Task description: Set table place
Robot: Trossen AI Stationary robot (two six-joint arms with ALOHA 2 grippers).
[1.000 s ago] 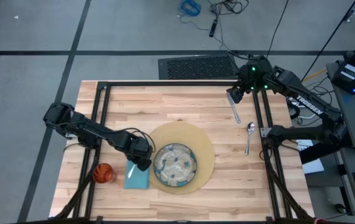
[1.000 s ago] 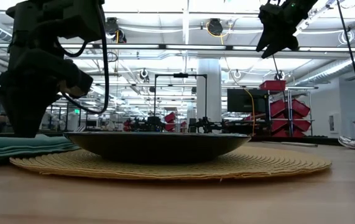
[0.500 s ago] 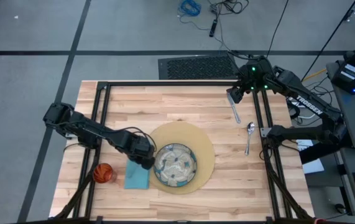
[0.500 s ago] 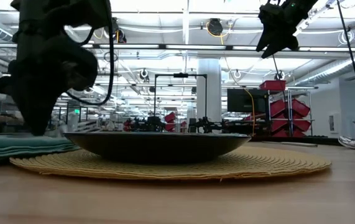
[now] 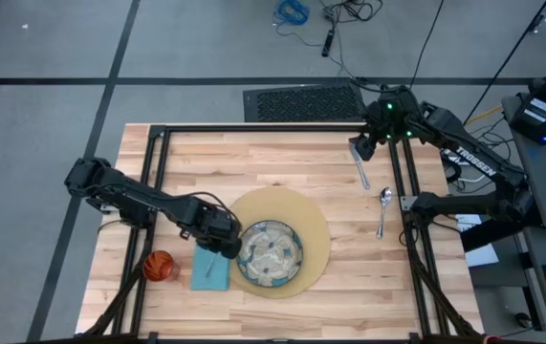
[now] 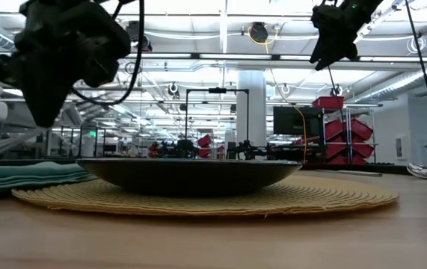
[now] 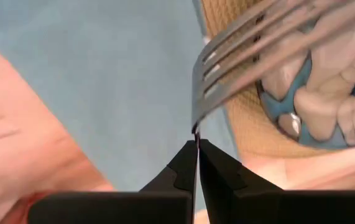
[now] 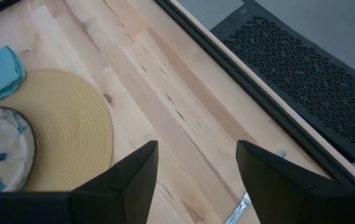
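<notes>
L gripper [image 7: 197, 163]: fingers pinched fully together on the neck of the fork [image 7: 252, 56], no gap showing in the L wrist view. Fork sticks out ahead of the fingertips, tines away from the gripper, and hangs above the blue napkin [image 5: 209, 271], w/ the plate [image 5: 269, 253] and mat [image 5: 296, 212] edge just off to one side. In the high view the gripper sits right at the plate's rim, over the napkin's far end; orange cup [image 5: 159, 265] just beyond the napkin, on the side away from the plate.

Key relation, as I read it: napkin lies directly below the held fork. Napkin's long axis runs front-to-back on the table [image 5: 253, 162], alongside the plate. Fork's axis looks roughly in line w/ that, slightly angled toward the plate, so prob. a small turn and a straight drop would lay it on the cloth. L arm is the only one near; R is well apart.

R gripper [image 8: 196, 177]: fingers part open, holding nothing, hovering at the far R corner above bare boards. Knife [image 5: 361, 172] just below it, spoon [image 5: 383, 208] a bit nearer the front, both well clear of the mat. R arm nearer to both.

Writing: "TROSSEN" on the R arm's link [image 5: 471, 162] in the high view. Nothing else legible.
</notes>
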